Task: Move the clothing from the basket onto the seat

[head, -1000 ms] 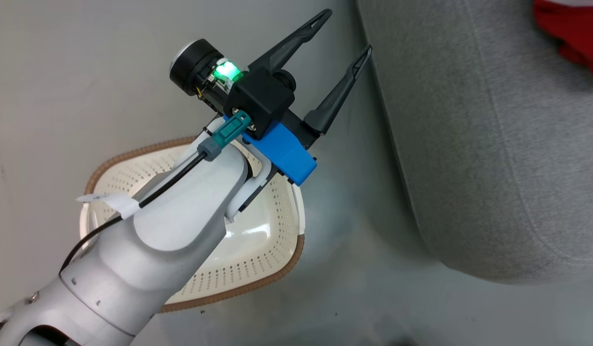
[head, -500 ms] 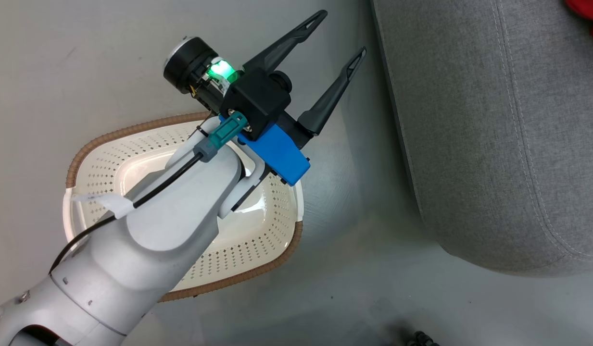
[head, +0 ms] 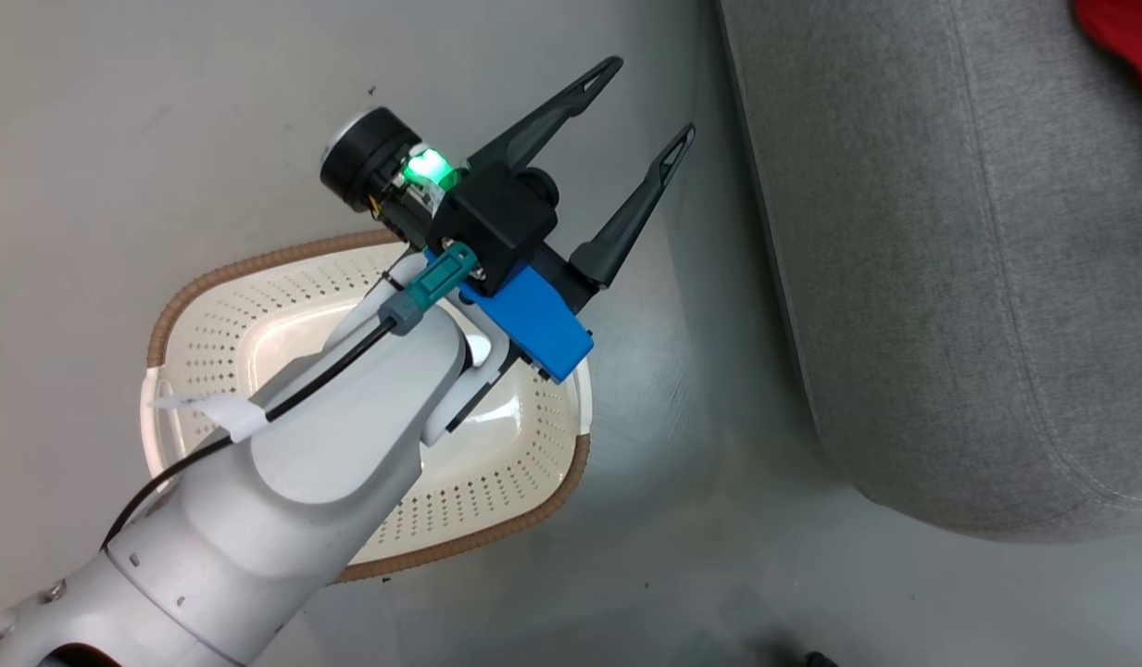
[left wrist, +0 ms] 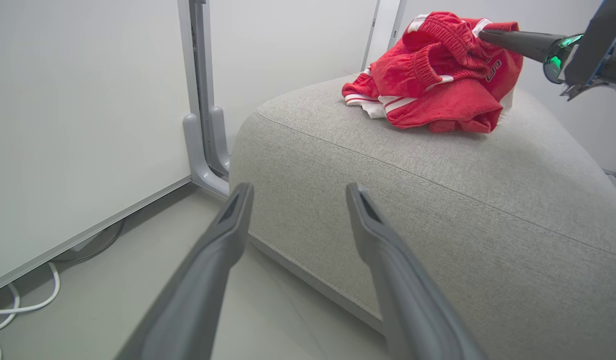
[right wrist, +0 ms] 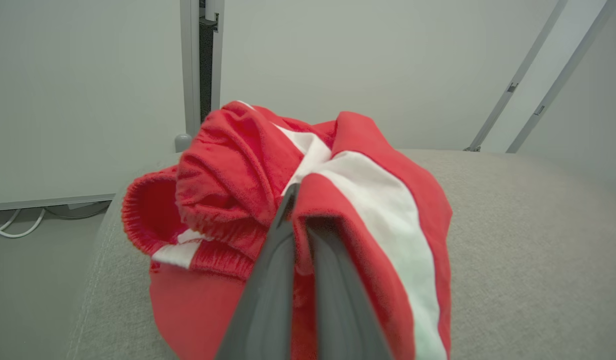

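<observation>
Red clothing [left wrist: 432,70] lies heaped on the grey sofa [left wrist: 437,210], one fold pinched in the right jaws, probably awaiting release; left jaws hang spread near the apparently empty basket [head: 246,315].

head: overhead, looking down | wrists: close, facing seat [left wrist: 437,210] | shared: seat

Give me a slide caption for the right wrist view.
Right gripper shut on crumpled bright-red fabric clothing with white panels, heaped on the large grey upholstered seat.
</observation>
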